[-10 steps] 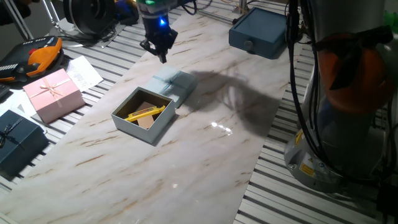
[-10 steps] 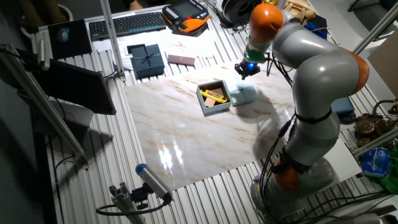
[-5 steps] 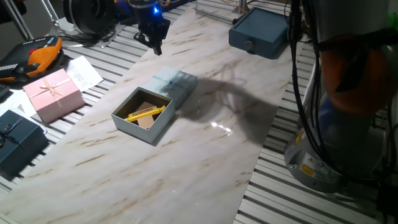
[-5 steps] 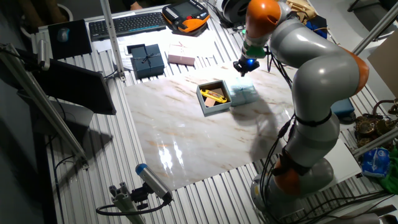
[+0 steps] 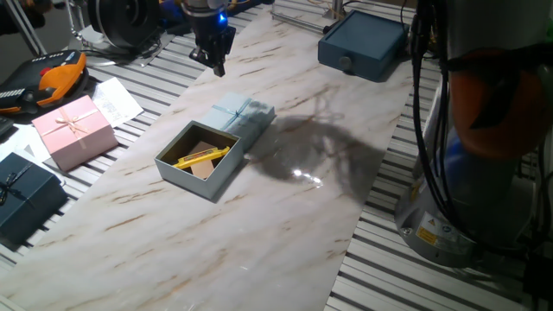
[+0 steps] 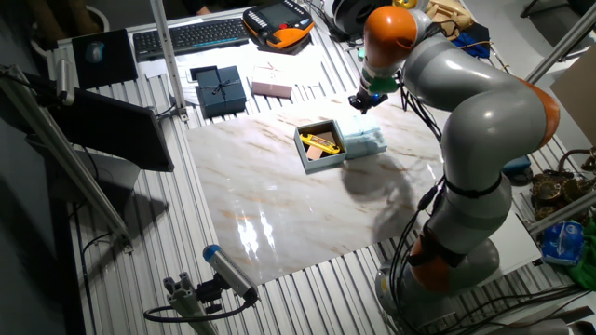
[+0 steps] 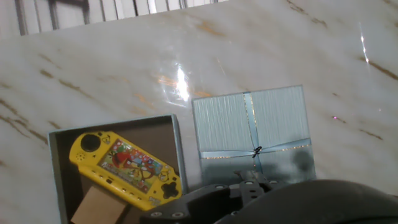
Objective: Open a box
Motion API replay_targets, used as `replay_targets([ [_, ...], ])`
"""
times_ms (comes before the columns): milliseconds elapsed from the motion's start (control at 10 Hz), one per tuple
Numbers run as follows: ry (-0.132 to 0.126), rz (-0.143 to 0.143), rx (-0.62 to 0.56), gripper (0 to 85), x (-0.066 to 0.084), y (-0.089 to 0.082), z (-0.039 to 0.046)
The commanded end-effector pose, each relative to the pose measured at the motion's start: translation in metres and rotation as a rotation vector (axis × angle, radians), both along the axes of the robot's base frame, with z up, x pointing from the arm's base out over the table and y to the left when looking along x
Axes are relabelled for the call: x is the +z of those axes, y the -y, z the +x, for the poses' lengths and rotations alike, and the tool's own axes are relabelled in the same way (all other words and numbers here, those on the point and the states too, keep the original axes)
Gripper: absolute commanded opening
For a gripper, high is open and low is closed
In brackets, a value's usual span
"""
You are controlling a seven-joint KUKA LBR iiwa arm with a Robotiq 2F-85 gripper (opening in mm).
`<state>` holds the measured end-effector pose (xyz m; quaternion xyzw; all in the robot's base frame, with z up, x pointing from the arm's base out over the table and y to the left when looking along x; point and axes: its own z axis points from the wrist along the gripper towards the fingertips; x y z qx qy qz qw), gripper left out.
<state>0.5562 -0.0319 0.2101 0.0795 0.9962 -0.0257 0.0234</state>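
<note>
The pale blue box (image 5: 206,180) stands open on the marble board, with a brown inside and a yellow handheld game toy (image 5: 200,156) in it. Its lid (image 5: 244,117) with a thin ribbon bow lies right beside the box, touching its far side. My gripper (image 5: 214,64) hangs in the air beyond the lid, clear of it and holding nothing; its fingers are shut. In the hand view the lid (image 7: 252,127) and the box (image 7: 177,155) with the toy (image 7: 124,167) lie below. The other fixed view shows the gripper (image 6: 361,102), box (image 6: 307,156) and lid (image 6: 366,141).
A pink ribboned box (image 5: 73,130) and a dark navy ribboned box (image 5: 26,199) sit at the left off the board. A blue-grey case (image 5: 363,43) stands at the far edge. An orange device (image 5: 52,82) and papers lie at far left. The robot's base (image 5: 484,130) is at right.
My gripper has moved away from the lid, up and toward the far left of the board. The box and lid have not moved.
</note>
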Motion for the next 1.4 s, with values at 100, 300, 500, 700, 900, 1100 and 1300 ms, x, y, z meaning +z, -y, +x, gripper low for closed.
replay_targets([
  [100,-0.053,0.031,-0.007,0.0,0.0,0.0,0.0002],
  [300,-0.093,0.024,0.008,0.0,0.0,0.0,0.0002],
  [500,-0.094,0.03,-0.001,0.0,0.01,-0.011,-0.0008],
  [700,-0.059,0.023,0.008,0.0,0.029,-0.027,-0.0052],
  [900,-0.025,0.037,0.045,0.0,0.035,-0.03,-0.0075],
  [1100,-0.03,0.037,0.082,0.0,0.04,-0.034,-0.0085],
  [1300,-0.039,0.033,0.09,0.0,0.043,-0.041,-0.0136],
])
